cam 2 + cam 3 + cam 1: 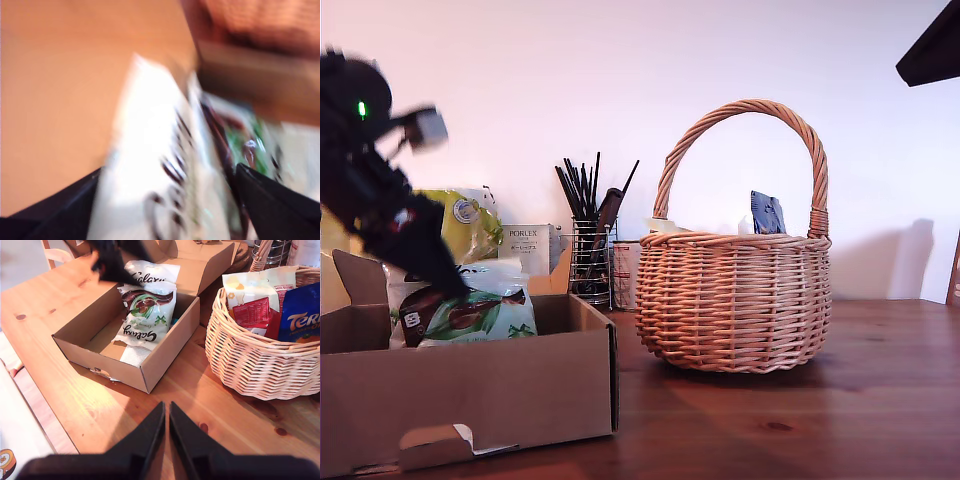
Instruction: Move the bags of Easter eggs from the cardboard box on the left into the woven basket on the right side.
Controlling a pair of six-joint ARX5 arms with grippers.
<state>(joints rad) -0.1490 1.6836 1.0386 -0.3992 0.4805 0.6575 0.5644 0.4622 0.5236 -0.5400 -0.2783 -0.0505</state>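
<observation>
The white glossy "Galaxy" bag with the brown-green picture [470, 312] stands tilted in the low brown cardboard box [470, 395] at the exterior view's lower left, with my first hand [165, 200] closed around its upper edge, one finger on each side of it. The red bag [252, 314] and the blue "Terry's" bag [301, 315] lie in the round tan wicker basket [735, 300] on the wooden table [820, 400]. My second hand [166, 412] hovers empty above the table, its fingers pressed together.

Plain pale wall [620, 70], warm wooden table [800, 420], soft even light
</observation>
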